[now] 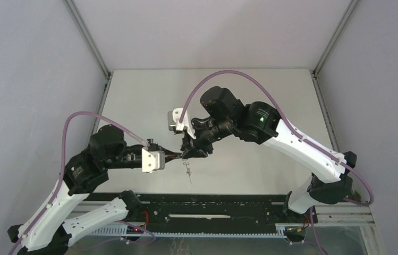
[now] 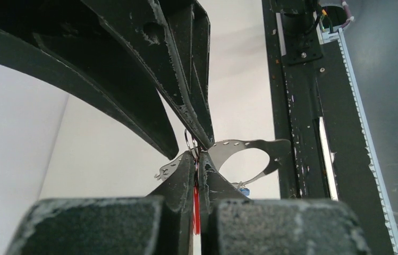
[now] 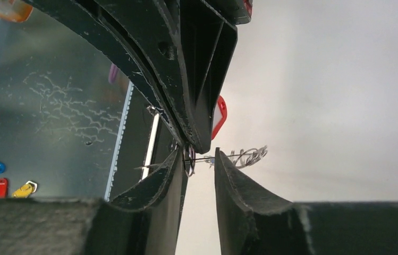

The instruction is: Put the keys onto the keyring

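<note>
From above, the left gripper (image 1: 179,156) and right gripper (image 1: 195,151) are meeting tip to tip over the table (image 1: 250,95), with the keyring (image 1: 187,171) dangling at 6 o'clock from them. At the left wrist, the left fingers are pinching tight on the red key (image 2: 196,204). The keyring is jutting toward 3 o'clock and the blue key (image 2: 243,186) is hanging at 4. At the right wrist, the right jaws are standing partly apart, with only a thin wire (image 3: 203,159) crossing the gap.
</note>
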